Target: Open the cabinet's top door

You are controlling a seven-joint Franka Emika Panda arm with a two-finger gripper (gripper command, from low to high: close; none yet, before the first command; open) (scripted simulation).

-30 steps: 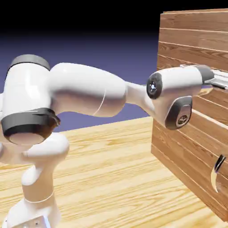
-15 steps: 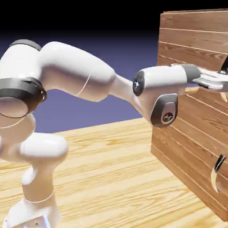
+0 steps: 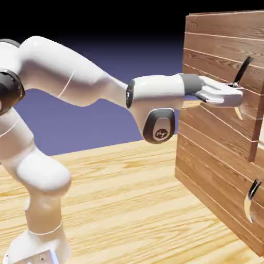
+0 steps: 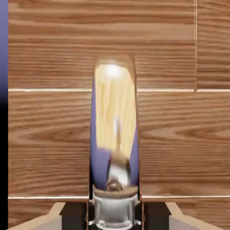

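The cabinet (image 3: 203,167) of reddish-brown planks fills the exterior view's right. Its top door (image 3: 216,49) stands slightly out from the cabinet front, with its thick edge showing near the right border. My gripper (image 3: 235,97) reaches level from the left and is shut on the top door's slim dark curved handle (image 3: 241,72), around the handle's middle. In the hand view the shiny handle (image 4: 114,126) runs up the middle from between my gripper's (image 4: 114,214) tips. The top door's planks (image 4: 179,134) lie close behind it.
The lower door's silver-and-black curved handle (image 3: 250,203) sticks out below my hand. The wooden table (image 3: 118,196) spreads to the left of the cabinet, under my white arm (image 3: 77,77). A blue-violet backdrop lies behind.
The gripper has shut on the handle. The arm has drawn back to the exterior view's left, and the top door has come out from the cabinet front with it.
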